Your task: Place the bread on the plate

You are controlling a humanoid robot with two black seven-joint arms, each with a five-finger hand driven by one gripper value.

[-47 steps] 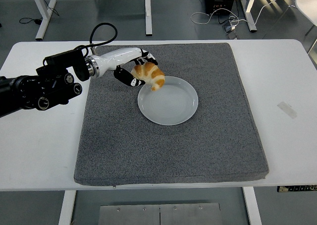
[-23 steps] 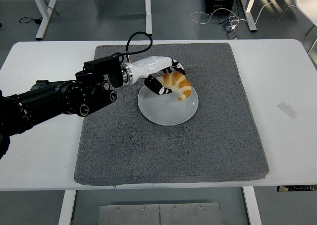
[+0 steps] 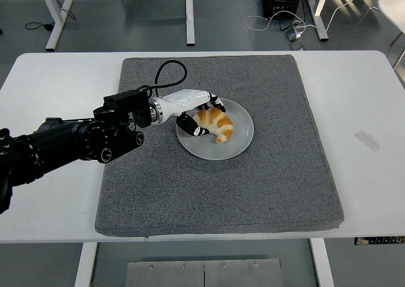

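So the croissant is down on the white plate at this point, sitting around the plate's middle, a bit above the centre of the frame; it's golden brown, curved, with one tip pointing down; nothing else is in the plate besides the bread and the fingers around it. The left hand comes in from the left edge of the frame on a long black arm with a white forearm shell; its fingers are wrapped around the left end of the croissant, some curling over the top and some underneath, so it reads as clamped on the bread; whether the croissant's full weight is on the plate or the hand is partly carrying it, I honestly can't tell from this high angle. The plate sits on a big grey mat that covers most of the white table, and it's in the upper middle of that mat, well clear of every mat edge; a black cable loops up off the wrist toward the mat's upper left. Over on the right side of the table there's a small strip of clear tape stuck to the surface, well apart from everything else.
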